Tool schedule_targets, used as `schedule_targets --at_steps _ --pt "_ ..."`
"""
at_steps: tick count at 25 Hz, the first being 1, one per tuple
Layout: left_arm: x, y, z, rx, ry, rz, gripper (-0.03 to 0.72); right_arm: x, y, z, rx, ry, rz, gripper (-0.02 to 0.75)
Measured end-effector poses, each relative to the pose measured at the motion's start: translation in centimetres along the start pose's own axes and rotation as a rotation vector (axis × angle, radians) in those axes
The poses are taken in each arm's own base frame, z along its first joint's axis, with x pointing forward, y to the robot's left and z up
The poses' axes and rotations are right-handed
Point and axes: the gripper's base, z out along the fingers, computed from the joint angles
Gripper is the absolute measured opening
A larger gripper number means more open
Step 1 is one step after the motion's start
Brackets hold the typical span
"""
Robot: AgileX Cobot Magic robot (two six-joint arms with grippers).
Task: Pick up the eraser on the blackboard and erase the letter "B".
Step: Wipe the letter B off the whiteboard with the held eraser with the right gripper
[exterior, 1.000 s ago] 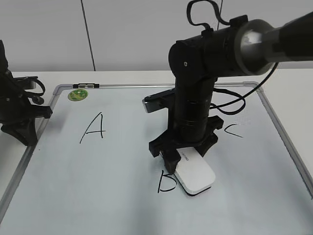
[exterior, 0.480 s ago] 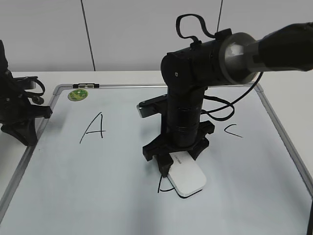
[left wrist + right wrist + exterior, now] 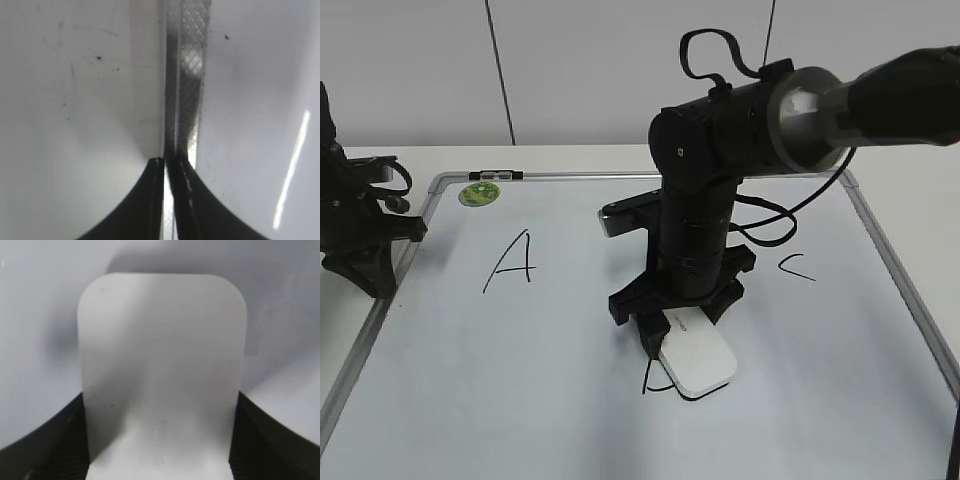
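Whiteboard point(image 3: 450, 400) lies flat on the white table point(image 3: 920, 180), grey frame all round, filling most of the exterior view.

Right arm point(image 3: 760, 110) reaches in from upper right, wrist pointing straight down over the lower middle of the board. Left arm point(image 3: 350, 225) sits at the board's left edge, off the writing area.

Eraser point(image 3: 698, 364) lies flat on the board surface, lower centre, angled with its far end toward the lower right. Right gripper point(image 3: 672, 322) is clamped on its near end. Right wrist view confirms: white eraser body point(image 3: 160, 365) fills the gap between the two dark fingers point(image 3: 45, 440), both pressed against its long sides.

Letter "B" point(image 3: 648, 378) is mostly covered by the eraser; only a thin black stroke shows at the eraser's left edge. Letter "A" point(image 3: 512, 262) sits left of centre, untouched. Letter "C" point(image 3: 796, 266) sits right of the arm, near the right frame.

Green sticker point(image 3: 478, 193) is in the board's top-left corner, by a small black clip point(image 3: 495, 175) on the frame.

Left gripper point(image 3: 169, 200): fingers together, only a thin slit between them, nothing held. It rests right on the metal frame strip point(image 3: 185, 75).
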Motion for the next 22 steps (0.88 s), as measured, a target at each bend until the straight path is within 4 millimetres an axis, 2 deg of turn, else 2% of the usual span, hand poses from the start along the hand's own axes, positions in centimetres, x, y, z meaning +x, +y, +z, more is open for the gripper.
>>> schedule_targets --at_steps 11,22 --pt "0.0 -0.1 0.1 0.007 0.002 -0.005 0.037 -0.1 1.4 0.5 0.048 0.017 -0.065 0.524" --pt "0.0 -0.1 0.1 0.009 0.002 -0.007 0.037 0.5 5.4 0.7 0.043 0.013 -0.162 0.524"
